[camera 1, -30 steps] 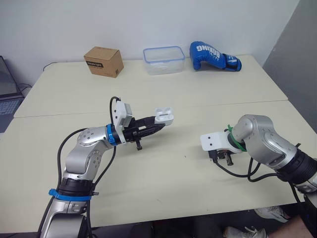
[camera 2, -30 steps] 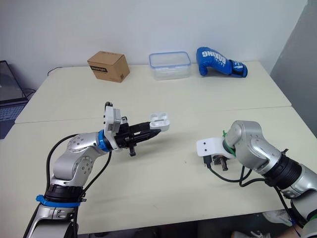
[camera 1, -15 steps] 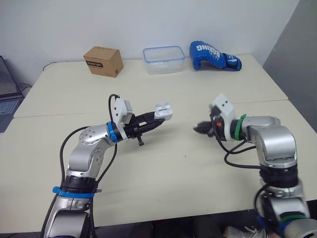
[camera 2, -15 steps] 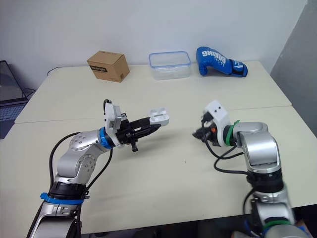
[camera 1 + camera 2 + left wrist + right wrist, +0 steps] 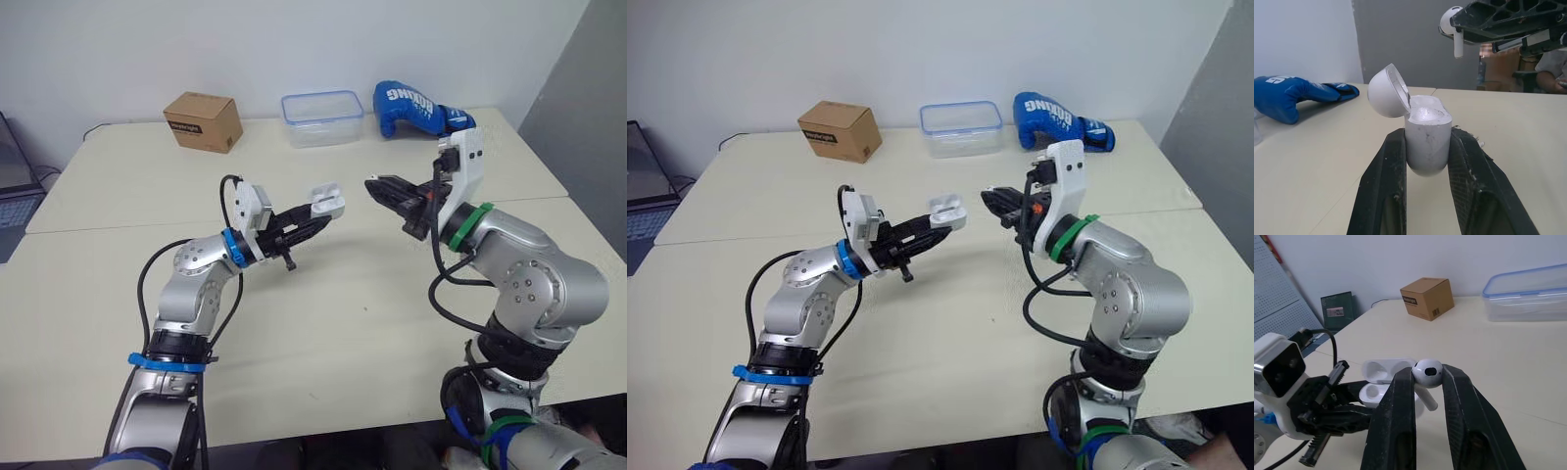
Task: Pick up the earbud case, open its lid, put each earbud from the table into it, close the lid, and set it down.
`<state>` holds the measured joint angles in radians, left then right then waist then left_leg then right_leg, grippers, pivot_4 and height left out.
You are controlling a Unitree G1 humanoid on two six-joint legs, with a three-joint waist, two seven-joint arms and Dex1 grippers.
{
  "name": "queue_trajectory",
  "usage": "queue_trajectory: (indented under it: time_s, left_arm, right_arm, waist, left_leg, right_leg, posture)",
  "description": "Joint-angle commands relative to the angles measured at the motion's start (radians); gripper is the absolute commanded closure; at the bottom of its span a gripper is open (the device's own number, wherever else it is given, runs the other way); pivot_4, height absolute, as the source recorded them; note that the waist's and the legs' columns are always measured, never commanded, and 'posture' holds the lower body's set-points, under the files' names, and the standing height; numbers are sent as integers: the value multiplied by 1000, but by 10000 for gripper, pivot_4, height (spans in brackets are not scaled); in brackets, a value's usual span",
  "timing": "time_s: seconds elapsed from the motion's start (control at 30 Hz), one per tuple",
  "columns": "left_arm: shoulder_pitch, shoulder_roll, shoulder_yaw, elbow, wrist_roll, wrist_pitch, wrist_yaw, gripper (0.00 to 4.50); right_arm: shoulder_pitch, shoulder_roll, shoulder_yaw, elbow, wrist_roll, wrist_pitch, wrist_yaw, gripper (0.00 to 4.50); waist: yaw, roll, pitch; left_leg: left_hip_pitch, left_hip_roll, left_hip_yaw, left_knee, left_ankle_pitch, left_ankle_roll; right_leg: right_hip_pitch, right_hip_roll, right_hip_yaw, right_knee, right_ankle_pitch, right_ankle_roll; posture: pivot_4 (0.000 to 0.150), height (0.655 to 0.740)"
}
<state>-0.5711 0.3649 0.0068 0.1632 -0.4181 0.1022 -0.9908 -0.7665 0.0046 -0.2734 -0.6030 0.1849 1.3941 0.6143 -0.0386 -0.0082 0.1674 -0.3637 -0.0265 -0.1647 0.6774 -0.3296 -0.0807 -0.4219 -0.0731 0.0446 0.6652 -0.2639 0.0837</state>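
Left gripper [image 5: 313, 219] is seen clamped on the lower body of the earbud case [image 5: 1426, 132], which is held upright above the table [image 5: 333, 333] with its lid [image 5: 1385, 91] swung open to one side. Right gripper [image 5: 375, 186] is closed on 1 earbud [image 5: 1427, 372], pinched at the rounded head between the 2 fingers, with the stem hanging free. It is held in the air near the case but apart from it. Both items are judged to be light, rigid and glossy, so slipping or twisting under a hard squeeze is to be expected. The case is best held low on its sides, clear of the hinge and the sockets. The earbud is best kept by its head, so that the stem can be guided down into a socket.
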Motion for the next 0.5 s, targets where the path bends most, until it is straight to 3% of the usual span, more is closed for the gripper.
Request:
queue_trajectory:
  time_s: [0.03, 0.5]
  left_arm:
    - [-43, -24, 0, -6, 8, -21, 23, 36958]
    - [-68, -62, -18, -10, 19, -9, 42, 36958]
  right_arm:
    - [-22, 3, 54, -12, 57, -60, -39, 41005]
    - [-13, 52, 120, 65, 156, -179, -213, 41005]
  waist:
    - [-2, 0, 0]
    - [-19, 0, 0]
  left_leg:
    - [0, 0, 0, 0, 0, 0]
    - [0, 0, -1, 0, 0, 0]
  right_leg:
    - [0, 0, 0, 0, 0, 0]
    - [0, 0, 0, 0, 0, 0]
  posture:
    - [1500, 7400]
    - [1500, 7400]
